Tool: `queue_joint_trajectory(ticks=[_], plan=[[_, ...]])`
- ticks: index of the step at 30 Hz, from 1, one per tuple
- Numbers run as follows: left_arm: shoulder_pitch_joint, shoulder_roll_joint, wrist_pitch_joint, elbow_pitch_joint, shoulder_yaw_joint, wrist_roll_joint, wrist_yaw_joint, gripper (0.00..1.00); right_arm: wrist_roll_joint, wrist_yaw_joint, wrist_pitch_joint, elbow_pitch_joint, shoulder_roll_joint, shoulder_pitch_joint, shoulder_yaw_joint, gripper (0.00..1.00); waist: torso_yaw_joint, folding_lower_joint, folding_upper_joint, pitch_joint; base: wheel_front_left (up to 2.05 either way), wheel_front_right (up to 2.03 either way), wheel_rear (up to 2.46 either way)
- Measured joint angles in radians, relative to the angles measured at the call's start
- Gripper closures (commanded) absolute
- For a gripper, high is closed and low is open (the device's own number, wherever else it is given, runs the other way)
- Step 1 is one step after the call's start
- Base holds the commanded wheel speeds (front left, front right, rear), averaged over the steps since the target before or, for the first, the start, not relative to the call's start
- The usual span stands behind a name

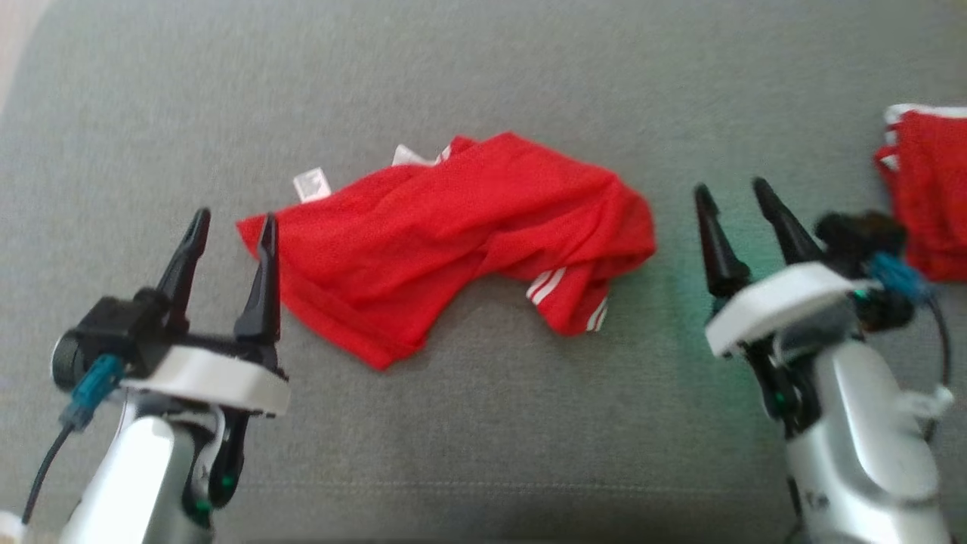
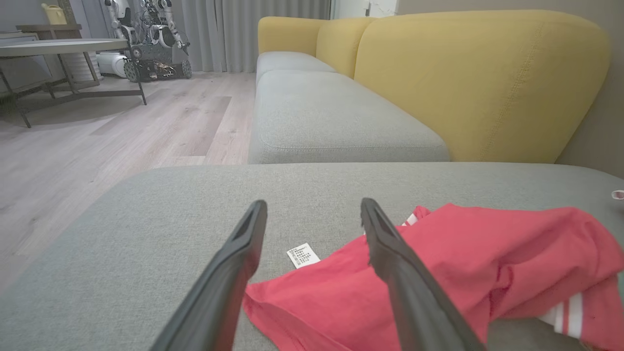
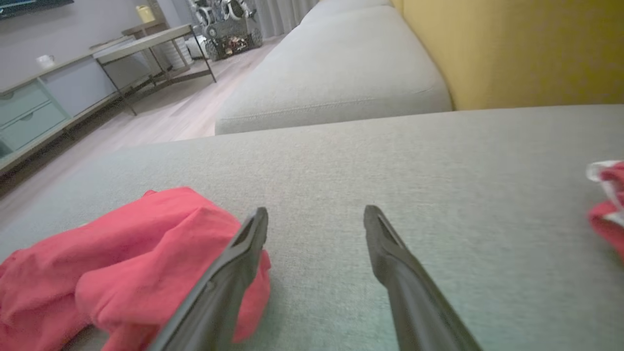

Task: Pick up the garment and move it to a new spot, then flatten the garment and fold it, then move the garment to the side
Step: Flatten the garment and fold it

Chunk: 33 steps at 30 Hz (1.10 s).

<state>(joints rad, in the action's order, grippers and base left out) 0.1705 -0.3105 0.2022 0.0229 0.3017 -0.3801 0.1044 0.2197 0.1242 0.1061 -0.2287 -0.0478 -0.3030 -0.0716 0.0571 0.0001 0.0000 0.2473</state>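
Observation:
A crumpled red garment [image 1: 461, 234] with white stripes and a white label lies in the middle of the grey cushion [image 1: 483, 75]. My left gripper [image 1: 234, 225] stands open at the garment's left edge, its fingers empty. In the left wrist view the garment [image 2: 487, 263] lies to the right, behind the right finger, with the gripper [image 2: 312, 207] open above the cushion. My right gripper [image 1: 729, 193] is open just right of the garment, touching nothing. The right wrist view has the garment [image 3: 122, 263] at lower left and that gripper [image 3: 316, 214] open over bare fabric.
A second red and white piece of clothing [image 1: 925, 189] lies at the cushion's right edge. Beyond it the yellow sofa back [image 2: 477, 83] rises behind further grey seats. Wooden floor, a low table [image 2: 63, 48] and another robot [image 2: 151, 44] are off to the left.

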Motion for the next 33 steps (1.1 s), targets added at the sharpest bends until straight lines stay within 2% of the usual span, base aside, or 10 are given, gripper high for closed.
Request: queue_joint_trajectory(ticks=[4, 9, 10, 11, 12, 18, 24, 29, 33], plan=[[0.037, 0.016, 0.019, 0.026, 0.010, 0.001, -0.009, 0.00, 0.000, 0.000, 0.022, -0.106, -0.002, -0.076, -0.053, 0.00, 0.032, 0.0002, 0.0000, 0.045, 0.00, 0.00, 0.00], [0.052, 0.027, 0.034, 0.055, 0.011, 0.002, -0.018, 0.00, 0.032, 0.000, 0.077, -0.180, -0.006, -0.096, -0.121, 0.00, 0.063, 0.0002, 0.0000, 0.076, 0.00, 0.00, 0.00], [0.054, 0.028, 0.036, 0.060, 0.011, 0.002, -0.020, 0.00, 0.043, 0.000, 0.090, -0.191, -0.010, -0.096, -0.130, 0.16, 0.064, 0.0002, 0.0000, 0.078, 0.00, 0.00, 0.00], [0.056, 0.029, 0.038, 0.064, 0.010, 0.002, -0.022, 0.00, 0.054, 0.000, 0.098, -0.197, -0.014, -0.096, -0.138, 0.66, 0.065, 0.0002, 0.0000, 0.079, 0.00, 0.00, 0.00], [0.058, 0.030, 0.039, 0.067, 0.010, 0.002, -0.023, 0.00, 0.063, 0.000, 0.098, -0.198, -0.018, -0.096, -0.142, 1.00, 0.064, 0.0001, 0.0000, 0.080, 0.00, 0.00, 0.00], [0.061, 0.037, 0.046, 0.079, 0.008, 0.009, -0.026, 0.00, 0.084, 0.000, 0.087, -0.171, -0.045, -0.108, -0.130, 1.00, 0.050, 0.0000, 0.0000, 0.076, 0.00, 0.00, 0.00], [0.061, 0.039, 0.046, 0.081, 0.005, 0.009, -0.027, 0.00, 0.057, 0.000, 0.077, -0.106, -0.091, -0.164, -0.066, 1.00, 0.034, 0.0000, 0.0000, 0.065, 0.00, 0.00, 0.00], [0.061, 0.041, 0.047, 0.081, -0.001, 0.009, -0.026, 0.00, -0.050, 0.000, 0.021, 0.019, -0.151, -0.203, -0.019, 1.00, 0.018, 0.0000, 0.0000, 0.058, 0.00, 0.00, 0.00], [0.061, 0.042, 0.047, 0.081, -0.006, 0.009, -0.026, 0.00, -0.142, 0.000, 0.018, 0.129, -0.163, -0.209, -0.069, 1.00, 0.006, 0.0000, 0.0000, 0.055, 0.00, 0.00, 0.00]])
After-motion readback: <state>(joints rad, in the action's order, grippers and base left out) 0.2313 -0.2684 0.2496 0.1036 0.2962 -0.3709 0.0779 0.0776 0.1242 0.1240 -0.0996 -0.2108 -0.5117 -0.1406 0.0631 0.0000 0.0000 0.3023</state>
